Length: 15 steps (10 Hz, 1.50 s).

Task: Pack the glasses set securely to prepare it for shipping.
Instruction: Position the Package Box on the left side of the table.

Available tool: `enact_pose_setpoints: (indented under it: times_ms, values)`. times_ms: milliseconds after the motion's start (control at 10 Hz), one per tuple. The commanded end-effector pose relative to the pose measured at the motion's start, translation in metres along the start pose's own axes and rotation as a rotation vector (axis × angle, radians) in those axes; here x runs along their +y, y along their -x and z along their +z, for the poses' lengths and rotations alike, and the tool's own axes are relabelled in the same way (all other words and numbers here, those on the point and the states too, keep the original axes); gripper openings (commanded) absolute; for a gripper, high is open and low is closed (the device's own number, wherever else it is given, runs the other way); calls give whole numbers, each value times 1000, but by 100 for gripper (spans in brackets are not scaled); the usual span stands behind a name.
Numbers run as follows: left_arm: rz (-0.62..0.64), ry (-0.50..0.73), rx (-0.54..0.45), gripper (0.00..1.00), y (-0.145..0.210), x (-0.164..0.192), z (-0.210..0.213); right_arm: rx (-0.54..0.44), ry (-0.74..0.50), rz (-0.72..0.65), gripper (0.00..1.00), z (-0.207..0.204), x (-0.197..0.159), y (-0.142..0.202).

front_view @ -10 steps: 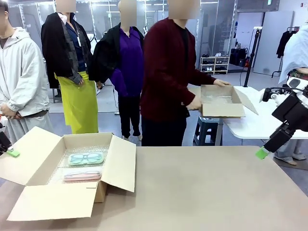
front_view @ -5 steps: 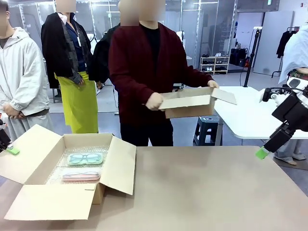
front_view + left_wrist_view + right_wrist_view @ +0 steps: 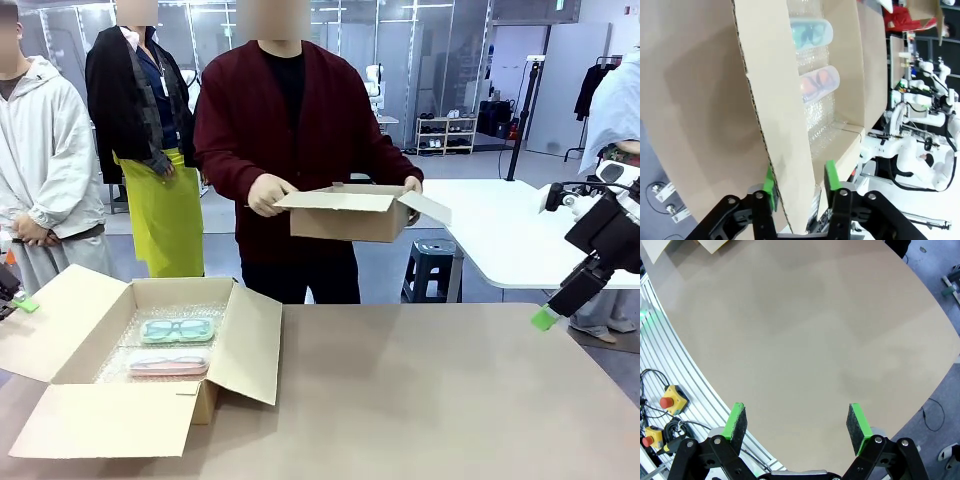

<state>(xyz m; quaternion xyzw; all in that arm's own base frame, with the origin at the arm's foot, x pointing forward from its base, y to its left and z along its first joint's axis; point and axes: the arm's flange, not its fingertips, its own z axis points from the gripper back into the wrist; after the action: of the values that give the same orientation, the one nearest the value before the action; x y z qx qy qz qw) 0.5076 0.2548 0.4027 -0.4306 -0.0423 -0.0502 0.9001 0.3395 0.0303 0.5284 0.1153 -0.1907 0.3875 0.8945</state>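
Cases, mint-green case [image 3: 178, 329] and pink case [image 3: 170, 364], lie crosswise in the open box [image 3: 250, 340] at the desk's [image 3: 420, 400] left; wrist-on, left claw [image 3: 799, 184] straddles a flap, pads apart, nearer; right claw [image 3: 797, 422] wide, far.

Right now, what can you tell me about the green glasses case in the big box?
The mint-green case is a small oblong with rounded ends, see-through like plastic, with dark-framed glasses showing inside. It lies flat and closed on bubble wrap in the open cardboard box, toward the far side. The pink case lies beside it, nearer the robot. Nothing grips it.
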Motion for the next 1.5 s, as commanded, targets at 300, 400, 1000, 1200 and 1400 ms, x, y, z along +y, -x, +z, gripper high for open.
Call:
enact_pose_setpoints:
  times_ms: [300, 400, 1000, 1200, 1400]
  values:
    - [-70, -211, -203, 100, 39, -47, 21, 6, 5, -4, 100, 2, 2, 0]
    - [-79, -220, -216, 100, 41, -50, 20, 6, 5, -4, 100, 2, 2, 0]
    - [-66, -189, -214, 100, 33, -54, 29, 6, 5, -4, 100, 2, 2, 0]
    - [-66, -189, -214, 100, 33, -54, 29, 6, 5, -4, 100, 2, 2, 0]
    - [-66, -189, -214, 100, 33, -54, 29, 6, 5, -4, 100, 2, 2, 0]
